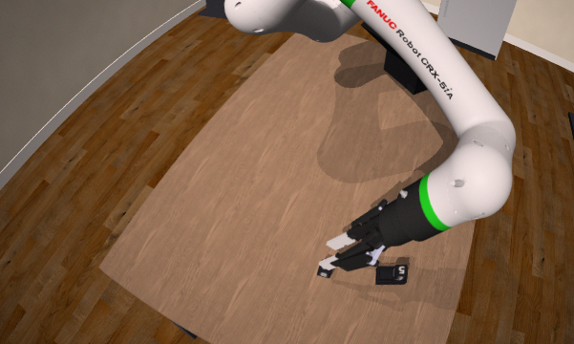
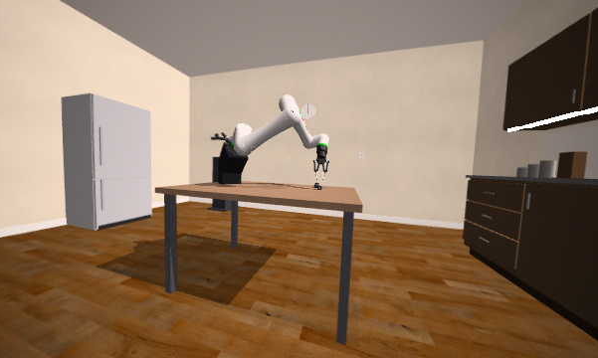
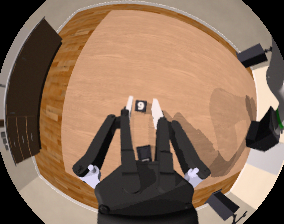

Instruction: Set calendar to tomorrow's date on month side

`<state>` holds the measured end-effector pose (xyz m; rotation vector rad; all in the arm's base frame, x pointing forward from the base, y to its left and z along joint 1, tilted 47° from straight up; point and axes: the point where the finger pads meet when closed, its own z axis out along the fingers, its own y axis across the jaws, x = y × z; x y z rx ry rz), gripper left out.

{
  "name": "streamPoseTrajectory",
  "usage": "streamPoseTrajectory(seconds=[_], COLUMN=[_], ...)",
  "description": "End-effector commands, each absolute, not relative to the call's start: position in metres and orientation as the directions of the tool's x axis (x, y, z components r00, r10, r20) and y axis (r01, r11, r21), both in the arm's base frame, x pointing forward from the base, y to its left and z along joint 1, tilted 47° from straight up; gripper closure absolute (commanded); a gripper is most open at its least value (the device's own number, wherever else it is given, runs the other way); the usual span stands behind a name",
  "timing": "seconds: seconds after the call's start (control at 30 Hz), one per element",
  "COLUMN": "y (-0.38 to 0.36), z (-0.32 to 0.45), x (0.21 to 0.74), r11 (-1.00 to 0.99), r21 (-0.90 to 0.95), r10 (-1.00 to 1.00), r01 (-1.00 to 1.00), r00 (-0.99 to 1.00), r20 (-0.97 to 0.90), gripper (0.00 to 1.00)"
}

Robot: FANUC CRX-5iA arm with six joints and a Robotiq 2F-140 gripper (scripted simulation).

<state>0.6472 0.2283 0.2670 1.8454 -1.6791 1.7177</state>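
Observation:
A black cube (image 1: 324,271) (image 3: 140,105) stands on the table outside the tray. A white 9 shows on its top in the wrist view. The black tray (image 1: 384,282) (image 3: 144,153) lies to its right in the top view. The second black cube (image 1: 401,272) sits at the tray's right end, with a white 5 visible; the tray's left part is empty. My gripper (image 1: 326,255) (image 2: 319,178) (image 3: 142,103) is partly open and empty, tilted, with its fingertips above the loose cube. The month's name cannot be read. In the wrist view my gripper's body partly hides the tray.
The wooden table (image 1: 248,191) (image 2: 259,196) carries the robot's black base (image 1: 401,72) (image 2: 231,171) at its far end. My white arm (image 1: 435,72) reaches over the table's right side in the top view. The tray lies right of the table's middle in the top view.

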Motion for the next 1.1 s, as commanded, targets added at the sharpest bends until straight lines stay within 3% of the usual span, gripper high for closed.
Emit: streamPoseTrajectory(seconds=[0.0,0.33,1.07], y=[0.2282,0.2304,0.2321], z=[0.2667,0.2642,0.2605], x=[0.6481,0.6485,0.6503], r11=[-0.38,-0.381,-0.381], r21=[-0.557,-0.558,-0.558], r10=[-0.588,-0.415,-0.411], r01=[-0.738,-0.737,-0.737], r00=[-0.273,-0.403,-0.406], r20=[0.762,0.816,0.816], gripper=[0.65,0.65,0.65])
